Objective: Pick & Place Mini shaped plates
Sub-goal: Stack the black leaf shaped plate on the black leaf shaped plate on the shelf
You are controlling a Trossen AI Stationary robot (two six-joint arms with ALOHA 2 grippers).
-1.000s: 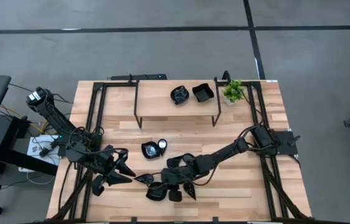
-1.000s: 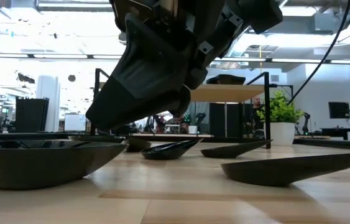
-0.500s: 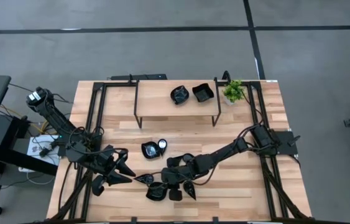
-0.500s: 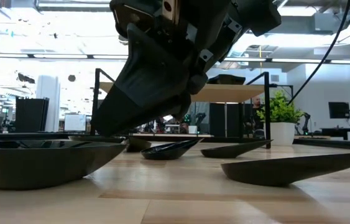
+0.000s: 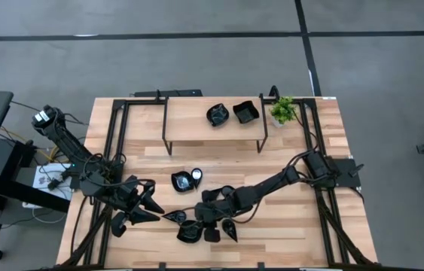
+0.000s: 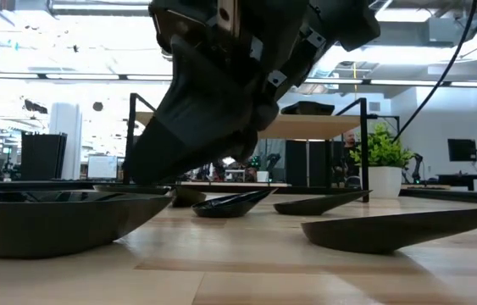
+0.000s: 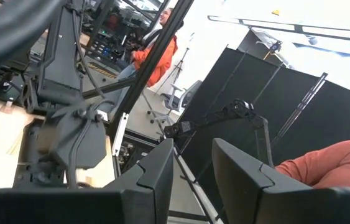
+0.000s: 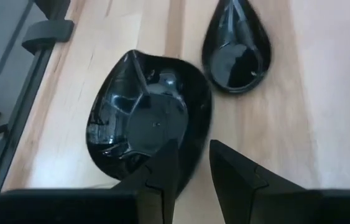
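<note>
The right tool hangs over the table's front part, fingers slightly apart astride the rim of a large leaf-shaped plate; whether they pinch it cannot be told. A teardrop plate lies just beside it. The left tool, fingers narrowly parted and holding nothing, waits near the front left corner. Two more plates sit on the raised shelf by the back edge, beside a potted plant.

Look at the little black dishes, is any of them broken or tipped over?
No, nothing stands out. The stacked leaf-shaped dishes and the teardrop dish sit flat and whole on the table. Two more dishes rest neatly on the shelf.
</note>
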